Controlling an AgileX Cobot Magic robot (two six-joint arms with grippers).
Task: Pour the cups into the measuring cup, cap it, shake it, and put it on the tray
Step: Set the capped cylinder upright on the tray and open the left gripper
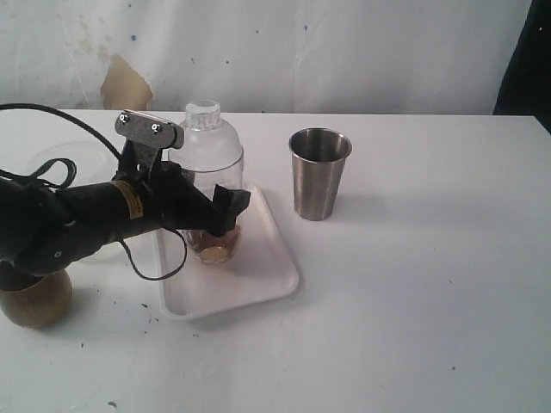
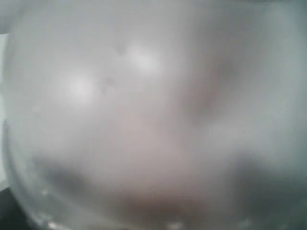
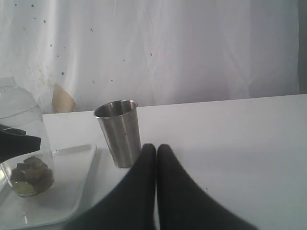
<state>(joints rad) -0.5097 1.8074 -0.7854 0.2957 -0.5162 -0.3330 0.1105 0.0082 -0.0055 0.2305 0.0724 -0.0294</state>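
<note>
Table (image 1: 413,301), exterior view. We log the tray (image 1: 263,288) lying left of centre. The measuring cup (image 1: 225,172) stands upright on the tray, in its rear left part. The dome lid (image 1: 205,120) sits on top of the cup, and small pieces (image 1: 213,249) lie in its bottom.

The steel tumbler (image 1: 318,176) stands on the table right of the tray, level with its rear corner and apart from it. The wooden cup (image 1: 36,299) stands front left, left of the tray and partly under the left arm.

The left gripper (image 1: 215,205) reaches in from the left, one jaw before the measuring cup and one behind. We cannot confirm contact, as the wrist view is blurred. The right gripper (image 3: 156,149) is out of view, well away from the tumbler.
</note>
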